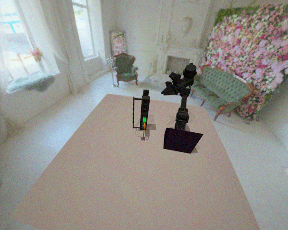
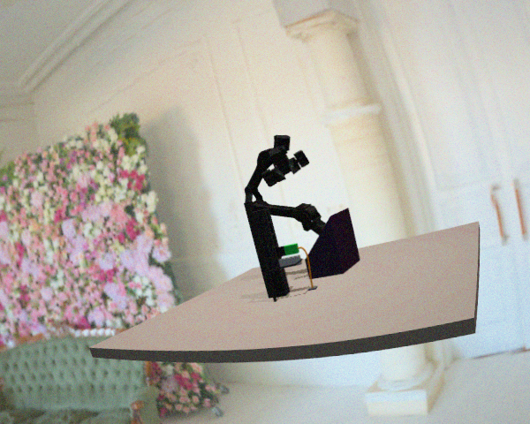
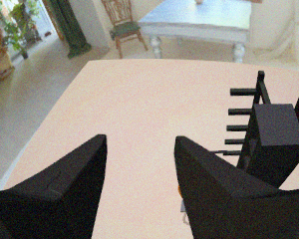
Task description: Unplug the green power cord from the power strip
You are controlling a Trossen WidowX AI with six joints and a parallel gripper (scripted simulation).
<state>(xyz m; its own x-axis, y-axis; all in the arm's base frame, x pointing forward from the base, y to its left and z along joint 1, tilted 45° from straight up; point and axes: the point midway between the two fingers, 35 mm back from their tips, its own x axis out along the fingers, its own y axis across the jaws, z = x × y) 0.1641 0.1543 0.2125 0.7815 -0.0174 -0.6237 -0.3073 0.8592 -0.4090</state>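
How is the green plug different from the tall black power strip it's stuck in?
The plug is bright green; the power strip is black. The plug is a small block, while the strip is a long bar. The strip stands upright on the table; the plug juts sideways from its face near the bottom, off the table. Both are boxy, and neither is touched by the gripper.
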